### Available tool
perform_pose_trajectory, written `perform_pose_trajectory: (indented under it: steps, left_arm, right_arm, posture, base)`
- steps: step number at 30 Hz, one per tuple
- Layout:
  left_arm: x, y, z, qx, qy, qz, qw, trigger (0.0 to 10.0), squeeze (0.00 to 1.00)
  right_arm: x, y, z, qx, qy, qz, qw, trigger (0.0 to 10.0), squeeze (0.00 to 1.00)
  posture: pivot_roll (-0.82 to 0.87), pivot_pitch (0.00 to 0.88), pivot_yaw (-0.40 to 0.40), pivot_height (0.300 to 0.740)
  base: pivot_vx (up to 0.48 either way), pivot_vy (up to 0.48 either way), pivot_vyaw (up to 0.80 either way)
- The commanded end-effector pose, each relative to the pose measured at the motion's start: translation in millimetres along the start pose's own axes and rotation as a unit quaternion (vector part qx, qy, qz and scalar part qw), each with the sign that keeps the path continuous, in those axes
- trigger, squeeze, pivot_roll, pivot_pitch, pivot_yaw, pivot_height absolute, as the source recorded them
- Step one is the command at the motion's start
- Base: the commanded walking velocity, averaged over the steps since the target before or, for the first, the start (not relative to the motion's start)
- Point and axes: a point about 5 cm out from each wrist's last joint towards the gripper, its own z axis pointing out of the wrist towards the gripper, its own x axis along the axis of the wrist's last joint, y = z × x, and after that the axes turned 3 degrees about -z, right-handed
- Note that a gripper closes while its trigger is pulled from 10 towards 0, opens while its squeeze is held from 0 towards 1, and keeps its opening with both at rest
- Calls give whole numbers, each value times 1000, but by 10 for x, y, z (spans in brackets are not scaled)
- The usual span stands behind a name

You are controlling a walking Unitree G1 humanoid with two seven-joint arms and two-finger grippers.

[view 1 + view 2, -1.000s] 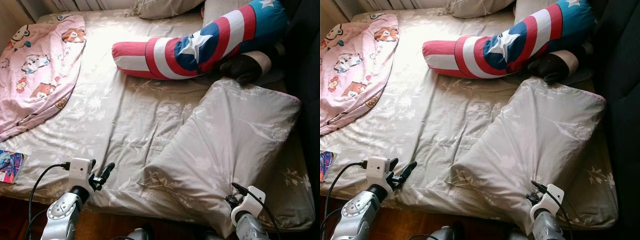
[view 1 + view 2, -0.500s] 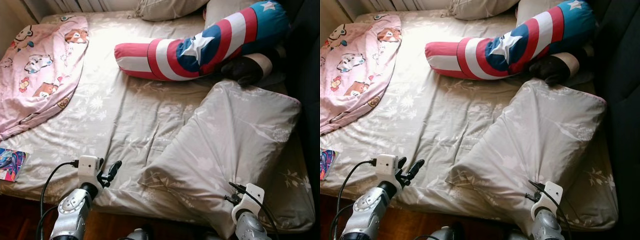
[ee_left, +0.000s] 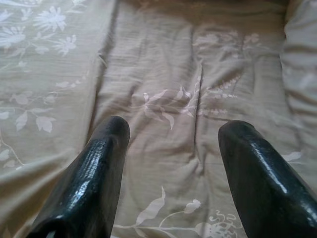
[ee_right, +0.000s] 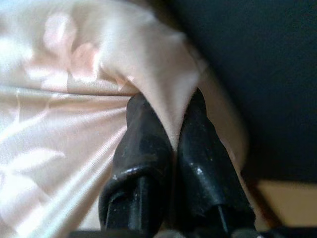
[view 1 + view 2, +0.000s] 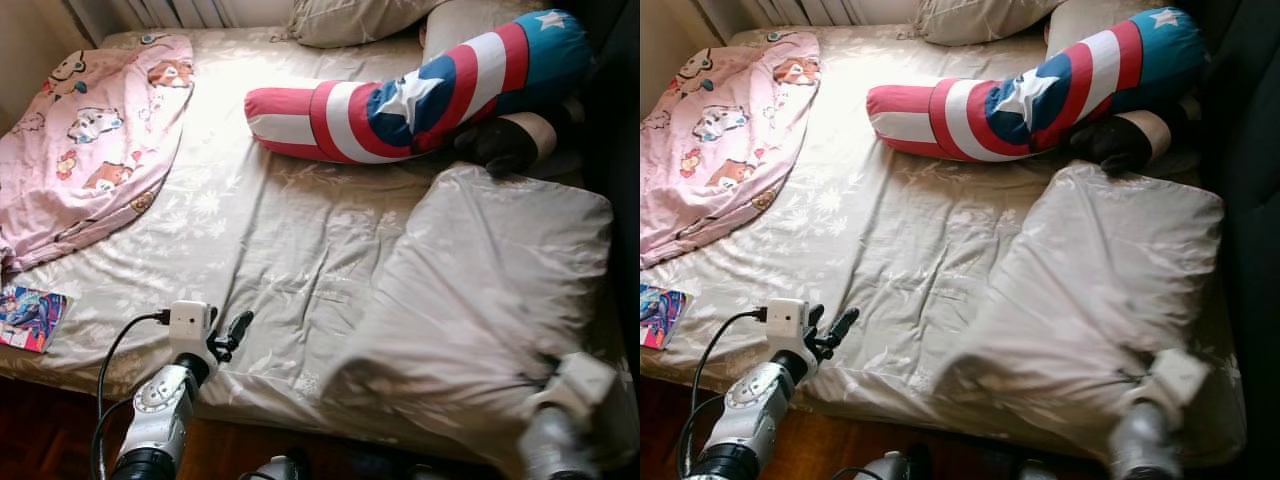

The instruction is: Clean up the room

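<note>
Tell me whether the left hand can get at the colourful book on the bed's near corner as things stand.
Probably yes. The left hand hovers open over the sheet near the bed's front edge, and the book lies on the same edge further to its left, with bare sheet between them and nothing in the way.

Parted left end effector (image 3: 171,134) over floral bedsheet (image 3: 163,64)

Swung the right hand (image 4: 168,111) out toward the robot's right and slightly higher in the head views, now smeared with motion. Dragged the near corner of the pillow (image 5: 500,290) along with it, so that its near-left edge lies further from the left hand (image 5: 232,332) and its cover looks stretched and blurred. Eased the left hand slightly forward and inward over the edge of the bed (image 5: 270,220). Turned the head camera a little, bringing more of the book (image 5: 30,318) into frame.
</note>
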Motion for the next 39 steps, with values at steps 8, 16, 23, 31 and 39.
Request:
perform_pose_trajectory:
  steps: [8,16,23,31,39]
  left_arm:
    - [-142,-64,-93,14,-16,-6,1000,10000,0]
    - [-170,-72,-106,14,-22,-4,1000,10000,0]
    - [-163,-70,-99,12,-22,-1,1000,10000,0]
    - [-172,-32,-70,12,-21,-7,1000,10000,0]
    - [-266,-19,-61,43,-33,-49,997,10000,0]
  right_arm:
    - [416,620,168,-117,59,12,991,0,0]
    - [262,434,129,-91,29,11,995,10000,0]
    - [130,228,76,-33,13,10,999,10000,855]
    - [165,43,50,31,35,-20,999,10000,314]
    - [70,-546,-186,251,66,-53,964,10000,0]
  posture:
    - [-76,172,43,740]
    - [-68,179,48,740]
    - [-67,181,51,740]
    - [-65,173,41,740]
    - [-70,110,22,740]
  base:
    - [0,0,0]
    - [0,0,0]
    - [0,0,0]
    - [0,0,0]
    - [0,0,0]
